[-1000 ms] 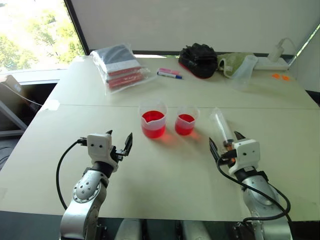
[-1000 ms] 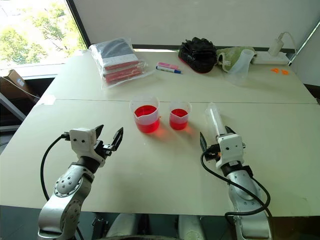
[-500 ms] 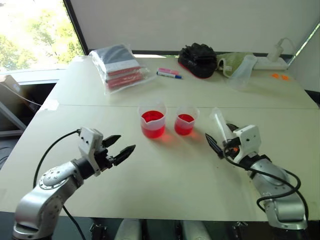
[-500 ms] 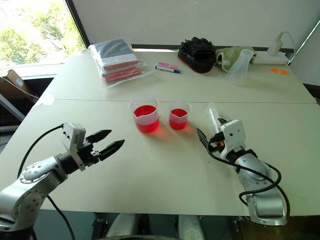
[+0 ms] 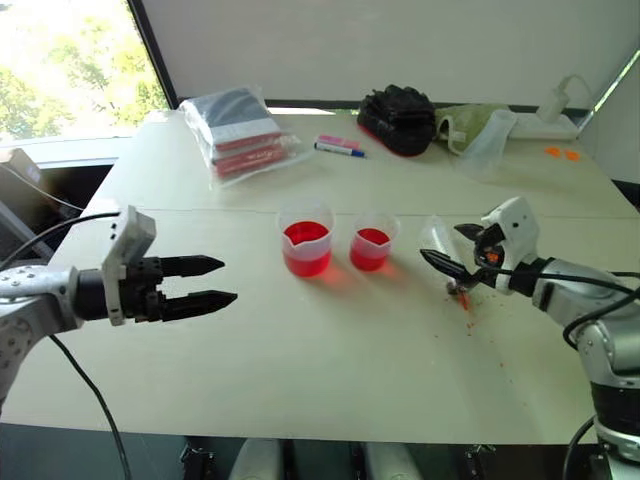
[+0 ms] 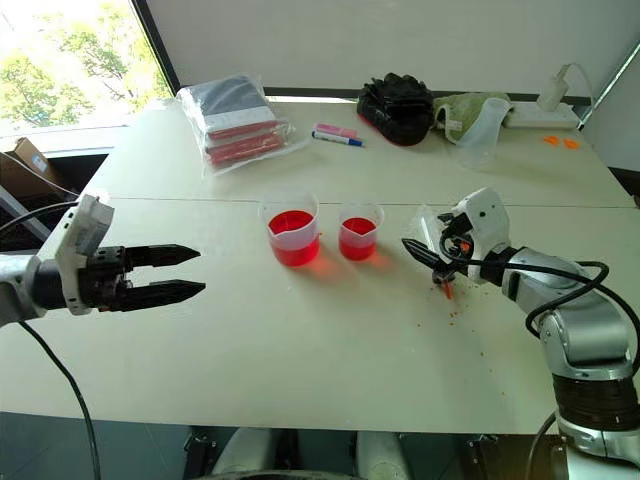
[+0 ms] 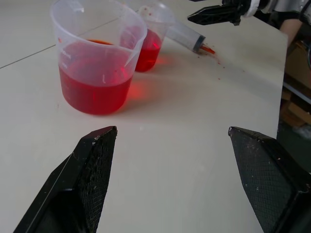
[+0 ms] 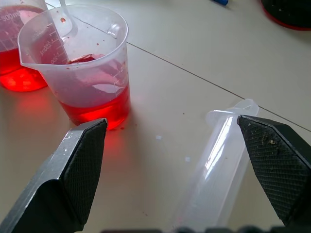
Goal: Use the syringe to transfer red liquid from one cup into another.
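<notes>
Both grippers open above the counter [image 5: 330,370]
The syringe [image 5: 445,258] lies flat beside the smaller cup [image 5: 371,241]; right gripper [image 5: 455,253] hovers over it, left gripper [image 5: 212,281] well apart, jaws spread.

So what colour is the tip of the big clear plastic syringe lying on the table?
Orange-red, clearest in the left wrist view: syringe tip.

Larger cup [image 5: 306,238] left of smaller cup [image 5: 371,241], syringe [image 5: 441,250] lying on table [image 5: 330,370] to their right
</notes>
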Motion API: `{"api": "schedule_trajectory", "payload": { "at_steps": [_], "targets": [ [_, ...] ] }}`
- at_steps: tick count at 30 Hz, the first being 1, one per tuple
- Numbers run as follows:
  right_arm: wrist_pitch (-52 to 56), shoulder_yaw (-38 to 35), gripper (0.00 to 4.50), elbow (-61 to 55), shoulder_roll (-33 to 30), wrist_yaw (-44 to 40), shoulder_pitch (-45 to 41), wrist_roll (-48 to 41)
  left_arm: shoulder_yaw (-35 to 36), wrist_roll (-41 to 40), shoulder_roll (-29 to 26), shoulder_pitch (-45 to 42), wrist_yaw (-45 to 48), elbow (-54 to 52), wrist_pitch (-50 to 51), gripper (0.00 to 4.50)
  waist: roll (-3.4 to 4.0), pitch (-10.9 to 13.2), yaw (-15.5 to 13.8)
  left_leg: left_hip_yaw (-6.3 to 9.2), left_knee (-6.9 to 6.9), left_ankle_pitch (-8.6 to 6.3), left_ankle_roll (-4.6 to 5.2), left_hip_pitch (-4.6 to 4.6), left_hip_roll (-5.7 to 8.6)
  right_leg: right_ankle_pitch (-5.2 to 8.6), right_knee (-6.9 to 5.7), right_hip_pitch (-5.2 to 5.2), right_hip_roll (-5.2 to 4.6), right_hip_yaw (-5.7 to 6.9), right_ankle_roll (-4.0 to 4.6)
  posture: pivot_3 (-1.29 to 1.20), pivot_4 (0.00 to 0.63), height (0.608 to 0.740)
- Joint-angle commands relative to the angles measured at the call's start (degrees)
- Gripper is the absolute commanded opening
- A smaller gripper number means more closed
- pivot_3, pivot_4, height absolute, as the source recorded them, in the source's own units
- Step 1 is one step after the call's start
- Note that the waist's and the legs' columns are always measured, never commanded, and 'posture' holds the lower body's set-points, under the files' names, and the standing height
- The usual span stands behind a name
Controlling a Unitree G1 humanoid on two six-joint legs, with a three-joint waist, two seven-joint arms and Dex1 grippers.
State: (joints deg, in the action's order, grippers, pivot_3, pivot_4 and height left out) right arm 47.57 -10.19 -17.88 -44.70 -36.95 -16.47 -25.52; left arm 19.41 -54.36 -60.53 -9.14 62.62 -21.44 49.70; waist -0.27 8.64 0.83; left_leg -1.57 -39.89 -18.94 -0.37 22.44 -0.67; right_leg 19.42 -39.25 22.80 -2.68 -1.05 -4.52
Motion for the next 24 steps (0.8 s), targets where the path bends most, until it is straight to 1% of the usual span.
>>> {"api": "schedule_trajectory", "payload": {
  "at_steps": [1, 4, 6, 9, 13, 14, 16, 20, 24],
  "targets": [
    [2.47, 0.97, 4.47, 0.71, -3.63, -2.18, -3.73, -0.01, -0.19, 0.10, -3.93, -4.20, 5.32, 1.90, -0.69, 3.86, 0.01, 0.03, 0.02, 0.00, 0.00, 0.00, 0.00, 0.01, 0.00, 0.00, 0.01, 0.01, 0.00, 0.00, 0.00, 0.00, 0.150, 0.711],
    [4.29, 3.83, 4.47, 3.88, -5.55, -3.49, -8.38, 0.70, -4.78, 1.39, -4.11, -11.53, 8.50, 6.09, -1.50, 3.86, 0.01, 0.03, -0.06, -0.02, -0.02, 0.00, 0.00, 0.01, 0.01, 0.00, 0.02, 0.01, 0.00, -0.01, 0.00, 0.00, 0.150, 0.711],
    [9.91, 5.49, 4.47, 6.19, -6.67, -4.26, -12.80, -0.33, -7.74, 2.68, -3.26, -16.29, 10.22, 8.80, -2.10, 3.86, 0.03, 0.04, 0.01, -0.02, -0.03, 0.00, 0.00, 0.01, 0.01, 0.00, 0.00, 0.01, 0.01, 0.00, 0.00, 0.00, 0.150, 0.711],
    [17.52, 7.69, 4.47, 11.03, -6.39, -3.64, -20.22, -0.57, -11.26, 4.31, -1.66, -21.92, 11.79, 11.21, -2.61, 3.86, 0.02, 0.05, 0.02, -0.03, -0.03, 0.00, 0.01, 0.10, 0.02, 0.00, 0.00, 0.10, 0.02, 0.00, 0.00, 0.00, 0.150, 0.711],
    [24.83, 12.35, 4.47, 17.59, -5.82, -2.97, -28.59, 0.99, -15.30, 6.80, 0.45, -26.46, 14.29, 12.30, -3.65, 3.86, 0.02, 0.05, 0.12, -0.06, -0.09, 0.02, -0.03, 0.49, 0.02, 0.00, -0.07, 0.52, 0.03, -0.02, 0.00, 0.00, 0.150, 0.711],
    [26.16, 13.66, 4.47, 19.19, -5.72, -2.88, -30.47, 1.49, -16.18, 7.37, 1.00, -27.51, 14.82, 12.56, -3.93, 3.86, 0.02, 0.05, 0.11, -0.06, -0.14, 0.15, -0.25, 0.63, 0.02, -0.01, -0.12, 0.66, 0.03, -0.02, -0.01, 0.00, 0.150, 0.711],
    [29.36, 18.32, 4.47, 22.30, -6.47, -3.44, -34.23, 2.85, -17.62, 8.55, 1.83, -29.10, 15.92, 12.87, -4.59, 3.86, 0.02, 0.05, 0.12, -0.06, -0.23, 0.21, -0.33, 0.96, 0.02, -0.01, -0.21, 0.99, 0.04, -0.03, -0.02, 0.00, 0.150, 0.711],
    [32.49, 25.07, 4.47, 25.87, -6.73, -4.89, -39.46, 4.55, -19.31, 10.84, 3.64, -31.33, 16.30, 13.26, -5.93, 3.86, 0.01, 0.05, 0.15, -0.13, -0.23, 0.22, -0.35, 1.12, 0.03, -0.01, -0.36, 1.26, 0.03, -0.08, -0.01, 0.00, 0.150, 0.711],
    [34.41, 27.95, 4.47, 32.25, -4.59, -5.24, -44.20, 5.75, -19.44, 12.28, 4.69, -32.22, 16.34, 13.25, -6.79, 3.86, 0.01, 0.05, 0.15, -0.18, -0.24, 0.22, -0.35, 1.16, 0.04, -0.01, -0.41, 1.33, 0.02, -0.13, -0.02, 0.00, 0.150, 0.711]
  ]
}}
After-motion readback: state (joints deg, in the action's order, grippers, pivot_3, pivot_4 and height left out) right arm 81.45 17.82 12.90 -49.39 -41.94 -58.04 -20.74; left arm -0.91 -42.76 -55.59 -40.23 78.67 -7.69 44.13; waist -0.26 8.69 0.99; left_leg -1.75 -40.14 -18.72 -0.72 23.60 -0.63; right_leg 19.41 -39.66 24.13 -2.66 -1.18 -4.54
